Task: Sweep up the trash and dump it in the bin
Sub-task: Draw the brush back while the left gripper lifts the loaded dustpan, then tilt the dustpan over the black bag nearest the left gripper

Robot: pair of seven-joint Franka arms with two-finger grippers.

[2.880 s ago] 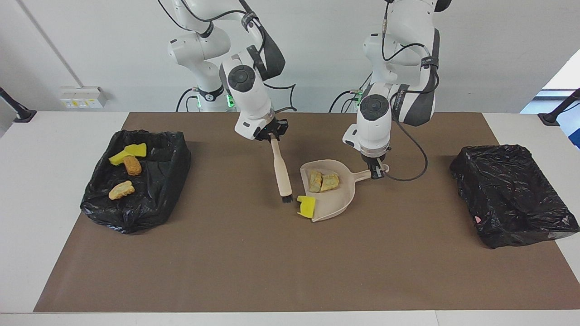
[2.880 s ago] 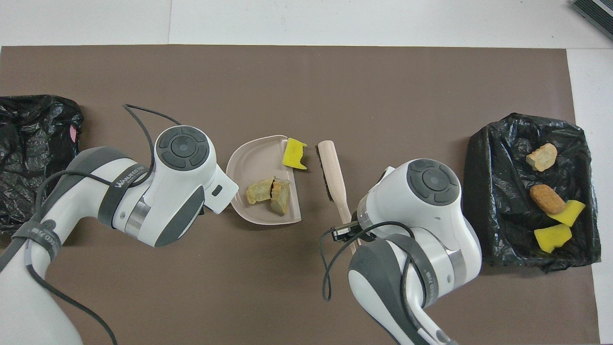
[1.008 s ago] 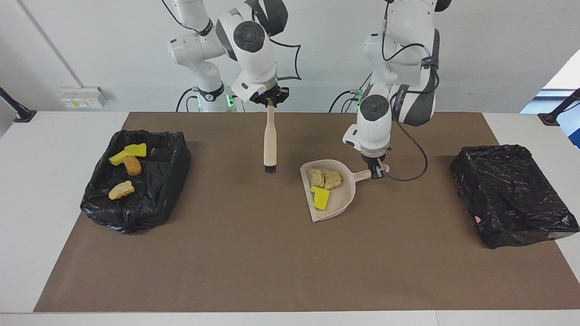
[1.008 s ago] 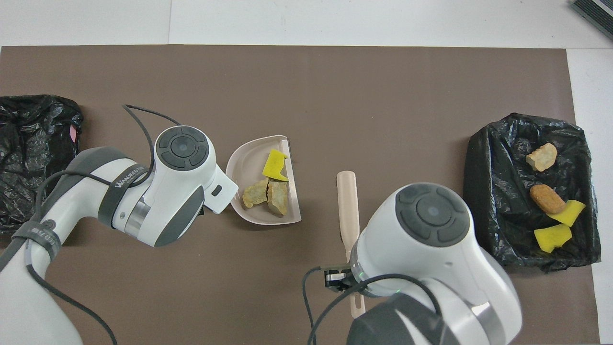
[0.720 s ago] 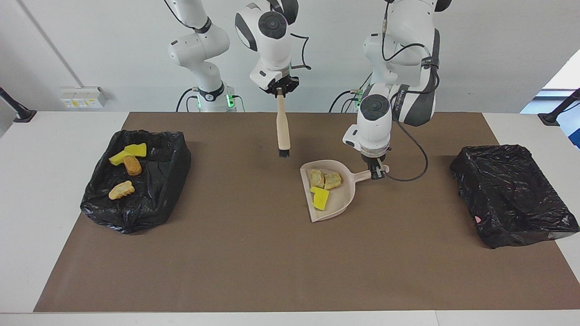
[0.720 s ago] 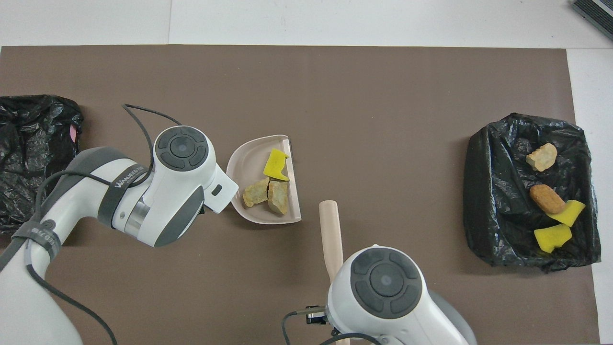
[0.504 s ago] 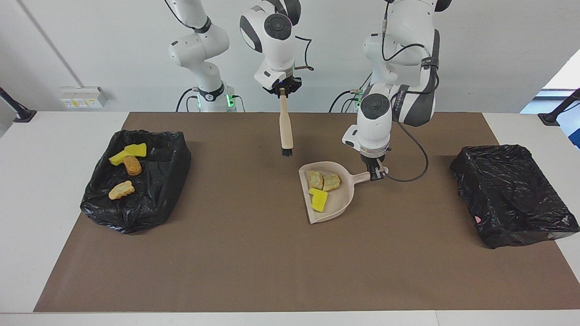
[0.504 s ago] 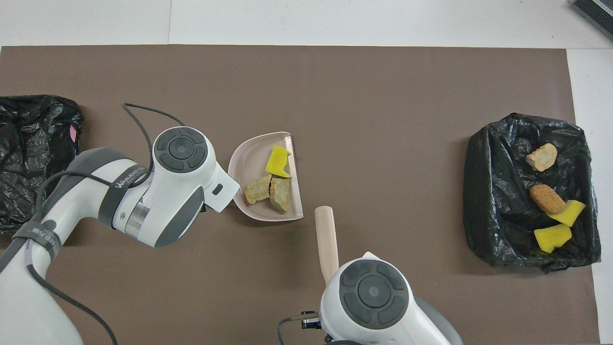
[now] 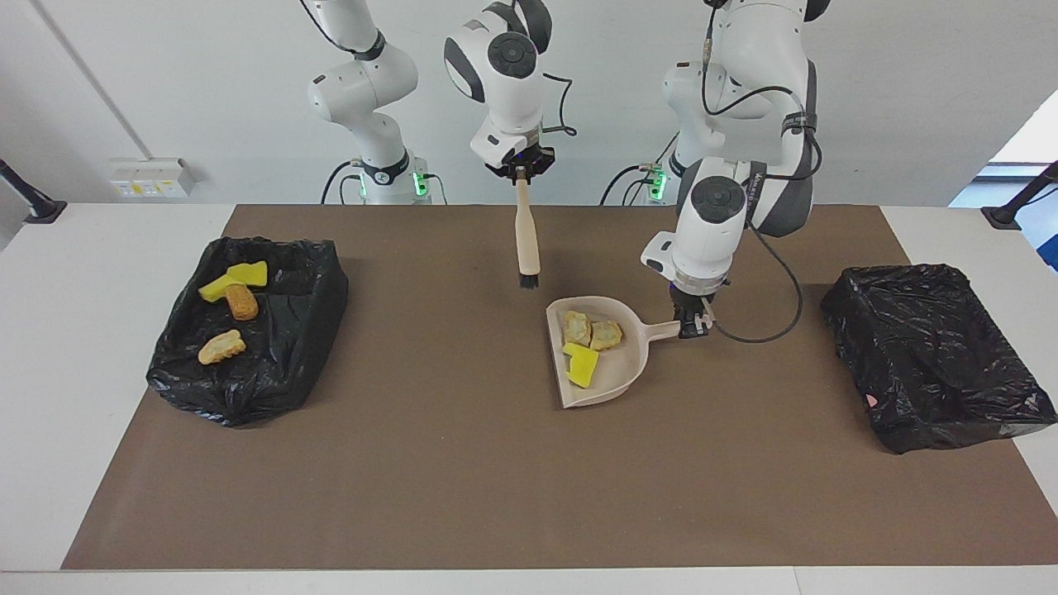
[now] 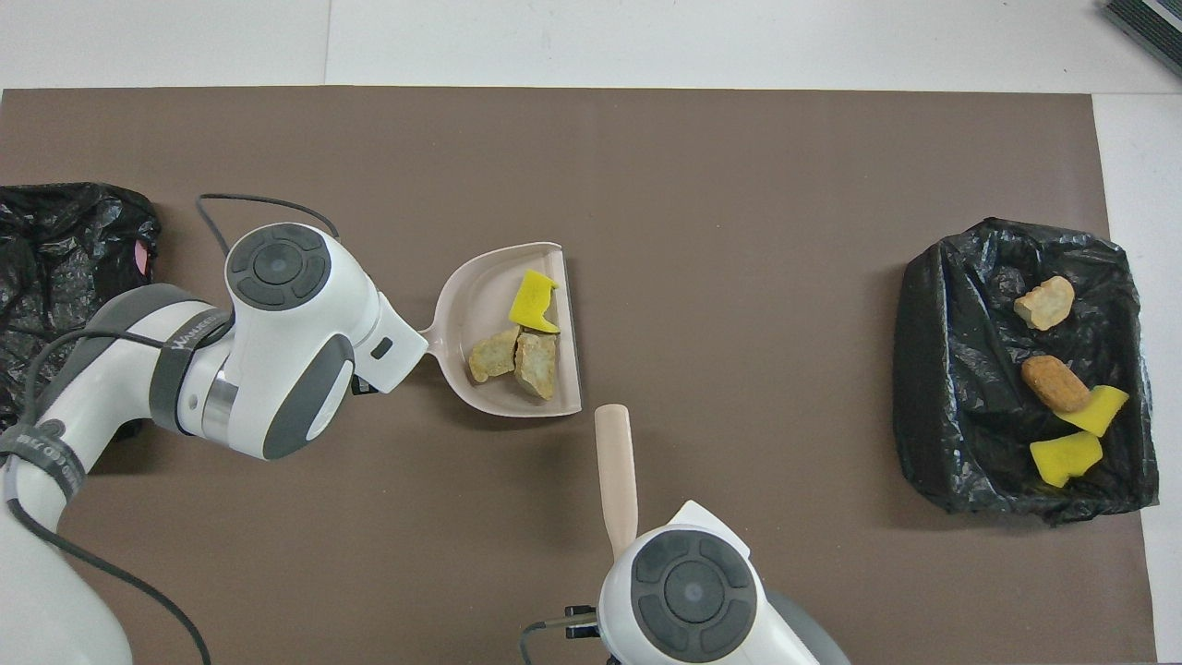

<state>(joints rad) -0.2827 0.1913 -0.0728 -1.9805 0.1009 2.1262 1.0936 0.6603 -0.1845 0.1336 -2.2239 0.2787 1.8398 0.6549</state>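
Your brown mat [image 9: 463,479] covered most of the white tabletop [image 9: 74,347].

At the right arm's end of the mat sat a bin lined with a black bag [image 9: 281,347]. In it lay four bits of trash: two yellow sponge chunks [image 9: 235,278] and two tan bread-like lumps [image 9: 221,346], the sponges and one lump nearer the robots, the other lump toward the bin's middle.

Your right gripper [image 9: 521,172] hung high over the mat's edge nearest the robots, about midway along it. Its fingers were pinched tight on the beige brush [image 9: 526,240] handle. The brush was held nearly level, dark bristles down, clear of the mat and well apart from the bin.

Just toward the left arm's end from the brush was the beige dustpan [image 9: 621,376], near the mat's middle, its open lip facing the right arm's end of the table. Inside it you had three bits of trash: two bread-like lumps side by side [image 9: 591,332] toward the robots, and one yellow sponge chunk [image 9: 583,364] touching them, nearer the lip.

Your left gripper [image 9: 693,324] was low, closed on the end of the dustpan handle. From overhead the arm's wrist covered the gripper; only the handle stub showed.

At the left arm's end of the mat sat a second black-bagged bin [image 9: 934,355]. I couldn't see any trash in it from either view.
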